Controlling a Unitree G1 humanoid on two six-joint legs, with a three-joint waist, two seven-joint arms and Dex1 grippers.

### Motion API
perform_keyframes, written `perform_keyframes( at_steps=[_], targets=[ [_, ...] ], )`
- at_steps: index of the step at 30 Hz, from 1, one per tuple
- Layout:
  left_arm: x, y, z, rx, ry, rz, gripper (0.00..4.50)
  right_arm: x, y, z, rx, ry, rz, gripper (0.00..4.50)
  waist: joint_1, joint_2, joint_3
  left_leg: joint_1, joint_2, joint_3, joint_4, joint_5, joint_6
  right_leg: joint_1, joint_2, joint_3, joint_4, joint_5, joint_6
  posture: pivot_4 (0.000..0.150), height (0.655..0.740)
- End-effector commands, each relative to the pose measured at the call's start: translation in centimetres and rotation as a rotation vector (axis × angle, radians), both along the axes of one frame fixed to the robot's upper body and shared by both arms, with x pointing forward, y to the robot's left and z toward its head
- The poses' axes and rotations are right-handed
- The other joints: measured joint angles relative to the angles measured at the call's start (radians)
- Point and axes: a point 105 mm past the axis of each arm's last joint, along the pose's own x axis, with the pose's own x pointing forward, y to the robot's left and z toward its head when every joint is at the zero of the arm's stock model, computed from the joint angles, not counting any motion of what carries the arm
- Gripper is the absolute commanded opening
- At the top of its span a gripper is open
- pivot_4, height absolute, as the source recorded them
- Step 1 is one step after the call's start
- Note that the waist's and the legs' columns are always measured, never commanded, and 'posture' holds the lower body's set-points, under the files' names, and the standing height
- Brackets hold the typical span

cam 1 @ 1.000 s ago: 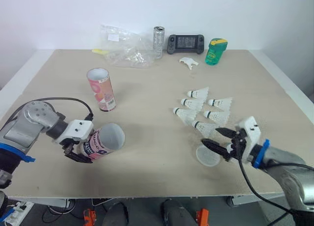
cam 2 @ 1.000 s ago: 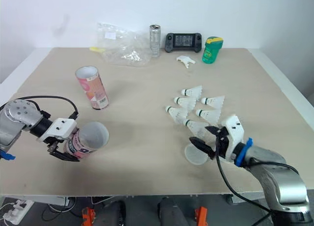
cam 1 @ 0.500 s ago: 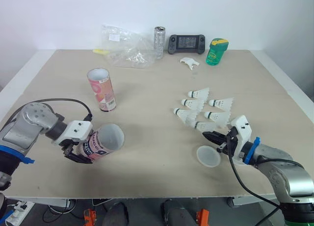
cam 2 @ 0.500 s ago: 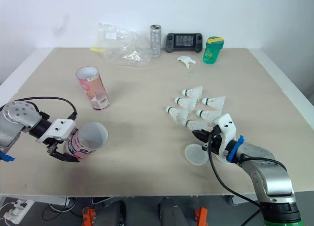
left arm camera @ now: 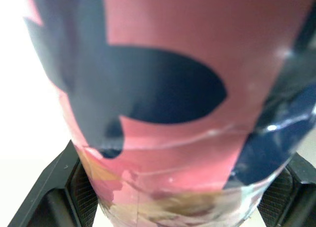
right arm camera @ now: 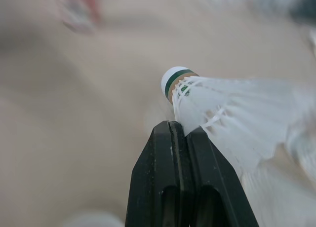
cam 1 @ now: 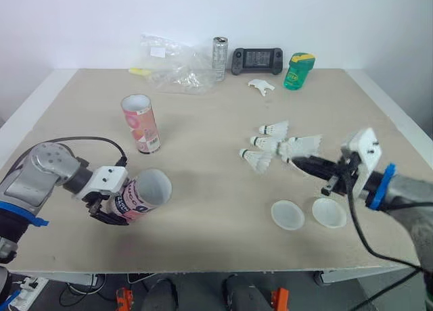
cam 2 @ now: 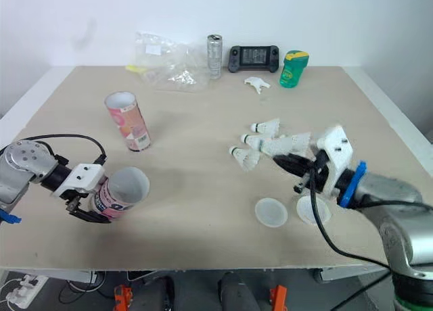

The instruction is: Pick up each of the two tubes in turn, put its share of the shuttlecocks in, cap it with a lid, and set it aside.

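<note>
Well right of the tube (cam 1: pixel 143 194), clamped tilted in the left pincer (cam 1: pixel 108 207), the right pincer (right arm camera: pixel 180 127) pinches a shuttlecock (right arm camera: pixel 222 116) by its skirt; bring it cork-first, square to the open mouth.

Our left gripper (cam 1: pixel 109 209) clasps a pink cardboard tube (cam 1: pixel 142 195), tilted with its open mouth facing right, and a second pink tube (cam 1: pixel 141 124) stands upright beyond it. Our right gripper (cam 1: pixel 301 163) pinches a white feather shuttlecock (cam 1: pixel 302 147) near two translucent round lids (cam 1: pixel 287 214).

Upright tube (cam 1: pixel 141 124) left; shuttlecocks (cam 1: pixel 267 145) right; lids (cam 1: pixel 287 215) before them.
</note>
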Motion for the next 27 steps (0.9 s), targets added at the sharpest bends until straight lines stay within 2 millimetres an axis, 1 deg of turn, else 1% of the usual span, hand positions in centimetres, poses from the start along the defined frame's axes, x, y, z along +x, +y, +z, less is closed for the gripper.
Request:
perform_keyframes(
  at_steps=[1,3,4,6,10,13,15,18,19,21,22,23,26,27],
  targets=[
    [-0.5,-0.1,-1.7,0.029,0.060,-0.007,3.77,-2.8,6.2,0.7,-0.094,-0.052,0.342,0.19,0.001,0.000,0.000,0.001,0.000,0.000,0.000,0.000,0.000,0.000,0.000,0.000,0.000,0.000,0.000,0.150,0.7236],
    [-0.3,-0.3,-1.7,0.029,0.060,-0.011,3.77,-2.3,8.2,0.1,-0.186,-0.078,0.419,0.19,0.004,0.000,0.000,0.000,0.000,0.000,0.000,0.000,0.000,0.000,0.000,0.000,0.000,-0.001,0.000,0.150,0.7236],
    [-0.3,-0.3,-1.8,0.036,0.059,-0.015,3.77,-1.7,9.2,-0.2,-0.234,-0.091,0.453,0.19,0.004,0.000,0.000,0.000,0.000,0.000,0.000,0.000,0.000,-0.001,-0.001,-0.001,0.000,-0.001,0.000,0.150,0.7236],
    [-0.2,-0.2,-1.7,0.043,0.055,-0.019,3.77,-0.9,11.1,-0.3,-0.299,-0.123,0.536,0.19,0.003,0.000,0.000,-0.002,0.000,0.001,0.002,0.000,0.000,-0.005,-0.002,0.000,0.000,-0.001,0.000,0.150,0.7236],
    [0.0,-0.2,-1.4,0.039,0.053,-0.013,3.77,-0.3,13.4,0.0,-0.353,-0.164,0.661,0.19,0.010,0.001,0.000,-0.003,0.000,0.001,0.003,0.000,0.000,-0.006,-0.002,-0.001,0.000,0.000,0.000,0.150,0.7236],
    [-0.1,-0.4,-1.1,0.023,0.058,-0.004,3.77,-0.5,14.7,-0.4,-0.407,-0.181,0.751,0.19,0.015,0.001,0.000,-0.005,0.000,0.001,0.002,0.000,0.000,-0.004,-0.002,-0.001,0.000,-0.001,-0.001,0.150,0.7236],
    [-0.1,-0.4,-1.0,0.016,0.062,0.000,3.77,-0.7,15.0,-0.5,-0.422,-0.181,0.795,0.19,0.017,0.001,0.000,-0.005,0.000,0.001,0.001,0.000,0.000,-0.004,-0.001,-0.002,0.001,-0.001,-0.001,0.150,0.7236],
    [-0.3,-0.4,-1.0,0.014,0.066,0.003,3.77,-0.4,15.4,-0.6,-0.441,-0.177,0.812,0.19,0.021,0.001,0.000,-0.005,0.000,0.001,0.001,0.000,0.000,-0.005,-0.001,-0.002,0.003,-0.002,-0.002,0.150,0.7236],
    [-0.3,-0.4,-1.0,0.014,0.067,0.004,3.77,-0.2,15.7,-0.4,-0.438,-0.172,0.814,0.42,0.022,0.001,0.000,-0.005,0.000,0.001,0.001,0.000,0.000,-0.005,-0.001,-0.002,0.003,-0.002,-0.002,0.150,0.7236],
    [-0.3,-0.4,-1.0,0.014,0.068,0.007,3.77,-0.8,16.1,0.3,-0.404,-0.137,0.871,0.97,0.024,0.001,0.000,-0.005,0.000,0.001,0.001,0.000,0.000,-0.006,-0.001,-0.002,0.004,-0.003,-0.003,0.150,0.7236],
    [-0.3,-0.3,-1.0,0.013,0.069,0.008,3.77,-1.1,16.2,0.8,-0.382,-0.130,0.892,1.53,0.024,0.001,0.000,-0.005,0.000,0.001,0.001,0.000,0.000,-0.006,0.000,-0.002,0.005,-0.003,-0.003,0.150,0.7236],
    [-0.4,-0.3,-1.0,0.013,0.070,0.008,3.77,-1.3,16.3,1.7,-0.338,-0.123,0.900,1.91,0.024,0.001,0.000,-0.005,0.001,0.001,0.001,0.000,0.000,-0.006,0.000,-0.002,0.006,-0.003,-0.003,0.150,0.7236],
    [-0.5,-0.3,-1.0,0.012,0.074,0.010,3.77,-2.3,15.4,3.8,-0.237,-0.108,0.917,3.33,0.029,0.000,0.000,-0.005,0.000,0.001,0.002,0.000,0.000,-0.007,-0.001,-0.002,0.011,-0.007,-0.004,0.150,0.7236],
    [-0.6,-0.3,-1.0,0.012,0.074,0.010,3.77,-2.5,14.9,4.3,-0.212,-0.103,0.911,3.33,0.030,0.000,0.000,-0.005,0.000,0.001,0.002,0.000,0.000,-0.007,-0.001,-0.002,0.012,-0.008,-0.004,0.150,0.7236]
  ],
)
